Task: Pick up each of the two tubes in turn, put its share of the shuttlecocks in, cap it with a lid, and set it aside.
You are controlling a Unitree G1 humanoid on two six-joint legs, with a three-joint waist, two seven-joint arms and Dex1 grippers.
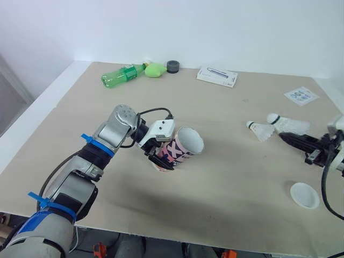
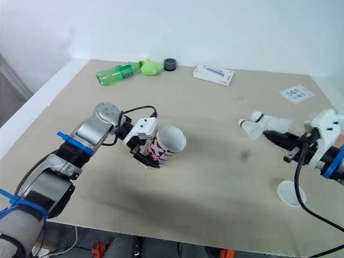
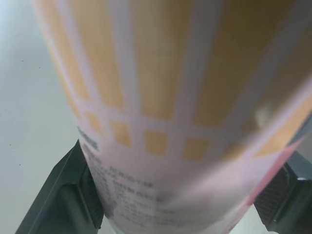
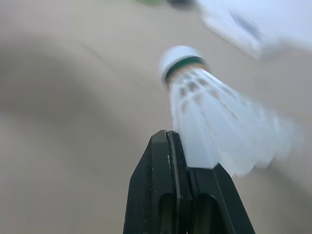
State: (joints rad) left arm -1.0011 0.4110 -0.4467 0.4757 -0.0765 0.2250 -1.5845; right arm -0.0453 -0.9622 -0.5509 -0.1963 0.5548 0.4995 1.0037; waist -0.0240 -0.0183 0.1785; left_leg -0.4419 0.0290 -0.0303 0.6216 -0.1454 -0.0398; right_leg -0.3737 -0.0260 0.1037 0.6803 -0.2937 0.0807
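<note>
A pink-and-white patterned tube [image 1: 181, 147] hangs tilted a little above the middle of the table, its open mouth [image 1: 191, 141] facing up and right. My left gripper [image 1: 161, 157] is shut on its lower part; black fingers [image 3: 61, 195] press it from both sides. Two white shuttlecocks are at the right: one [image 1: 260, 130] nearer the middle, one with a green band [image 1: 289, 124] held in the air by my right gripper [image 1: 282, 137]. That gripper's fingers [image 4: 168, 146] are pressed together, and the banded shuttlecock's skirt [image 4: 214, 129] is pinched between their tips. A white lid [image 1: 305, 194] rests near the front right edge.
Along the far edge lie a green bottle [image 1: 122, 74], a green lump [image 1: 155, 70], a dark round cap [image 1: 172, 66] and a white box [image 1: 216, 76]. A printed paper [image 1: 301, 95] sits at the far right. Bare tabletop [image 1: 236, 177] spreads between the tube and the shuttlecocks.
</note>
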